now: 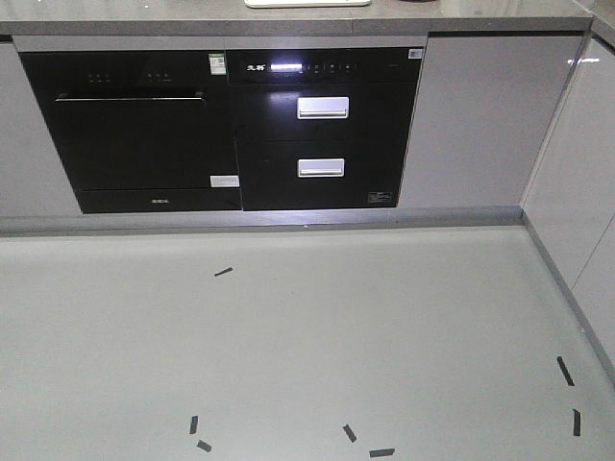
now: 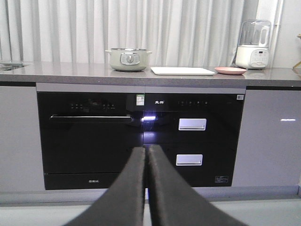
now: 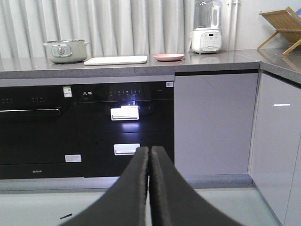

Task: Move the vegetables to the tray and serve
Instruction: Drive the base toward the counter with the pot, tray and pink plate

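Note:
The cream-white tray (image 2: 183,70) lies flat on the grey counter, between a pot and a pink plate; it shows too in the right wrist view as the tray (image 3: 115,60), and its front edge peeks in at the top of the front view (image 1: 307,3). No vegetables show in any view. My left gripper (image 2: 146,149) is shut with nothing in it, well short of the counter and above its height. My right gripper (image 3: 150,149) is likewise shut and empty, pointing at the black drawer fronts.
A pale green lidded pot (image 2: 128,59) stands left of the tray, a round pink plate (image 2: 230,70) right of it, then a white blender (image 2: 253,44). A wooden rack (image 3: 282,28) sits on the right side counter. Black appliances (image 1: 221,130) fill the cabinet front; tape marks (image 1: 223,272) dot the floor.

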